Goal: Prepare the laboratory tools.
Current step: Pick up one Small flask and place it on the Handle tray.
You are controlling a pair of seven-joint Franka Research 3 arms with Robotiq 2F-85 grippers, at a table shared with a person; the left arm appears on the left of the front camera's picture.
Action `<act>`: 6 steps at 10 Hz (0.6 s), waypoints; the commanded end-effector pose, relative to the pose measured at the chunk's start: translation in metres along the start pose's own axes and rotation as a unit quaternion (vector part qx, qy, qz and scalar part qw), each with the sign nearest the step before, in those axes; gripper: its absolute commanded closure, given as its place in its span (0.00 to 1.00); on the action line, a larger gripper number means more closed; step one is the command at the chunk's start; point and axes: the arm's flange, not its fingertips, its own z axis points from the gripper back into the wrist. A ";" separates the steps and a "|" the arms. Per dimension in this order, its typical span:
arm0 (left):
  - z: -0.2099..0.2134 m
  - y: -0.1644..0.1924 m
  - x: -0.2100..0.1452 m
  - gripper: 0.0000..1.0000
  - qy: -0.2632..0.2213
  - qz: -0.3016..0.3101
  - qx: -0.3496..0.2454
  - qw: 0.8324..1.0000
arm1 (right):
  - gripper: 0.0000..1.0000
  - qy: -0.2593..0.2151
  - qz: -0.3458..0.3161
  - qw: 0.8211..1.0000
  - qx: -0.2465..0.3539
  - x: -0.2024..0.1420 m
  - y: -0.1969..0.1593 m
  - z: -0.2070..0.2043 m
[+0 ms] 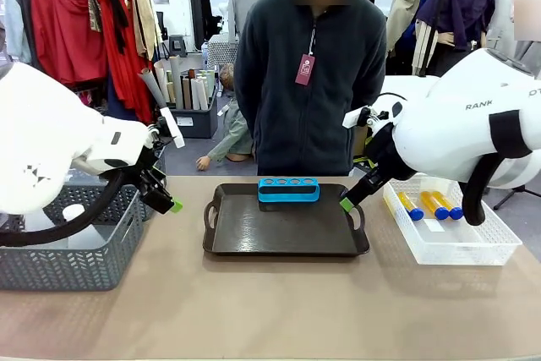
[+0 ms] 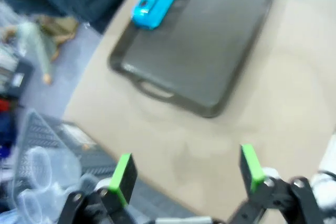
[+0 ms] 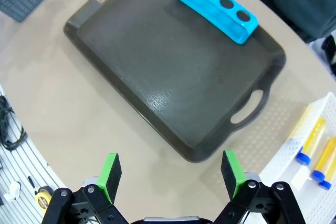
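Blue rack (image 1: 288, 189) sits on the tray's (image 1: 279, 230) far edge, long axis left-right, holes up. Tubes (image 1: 434, 204) lie in white basket (image 1: 469, 251), caps nearward. Left tool (image 2: 186, 174) and right tool (image 3: 170, 174) are both spread, empty, angled down flanking tray.

A black handled tray (image 1: 279, 232) sits mid-table between a grey mesh basket (image 1: 76, 264) and a white basket (image 1: 478, 251).

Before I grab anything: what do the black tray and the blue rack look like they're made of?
Black tray: probably moulded plastic, matte with a slight sheen; one-piece cut-out handles, fine textured floor. Blue rack: likely glossy, slightly translucent plastic; its edges look lighter.
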 end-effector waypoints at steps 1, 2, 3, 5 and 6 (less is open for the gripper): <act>0.024 0.009 0.002 0.00 -0.023 -0.037 -0.118 0.992 | 0.00 -0.002 0.017 0.999 0.043 0.010 0.004 0.008; 0.030 0.014 0.006 0.00 -0.029 -0.037 -0.153 0.987 | 0.00 -0.003 0.024 0.998 0.054 0.016 0.002 0.012; 0.038 0.017 0.012 0.00 -0.031 -0.035 -0.169 0.984 | 0.00 -0.007 0.027 0.997 0.075 0.024 0.002 0.018; 0.052 0.033 0.028 0.00 -0.041 -0.031 -0.160 0.986 | 0.00 -0.028 0.034 0.993 0.109 0.042 -0.006 0.044; 0.060 0.042 0.037 0.00 -0.043 -0.033 -0.162 0.985 | 0.00 -0.037 0.034 0.991 0.121 0.048 -0.012 0.056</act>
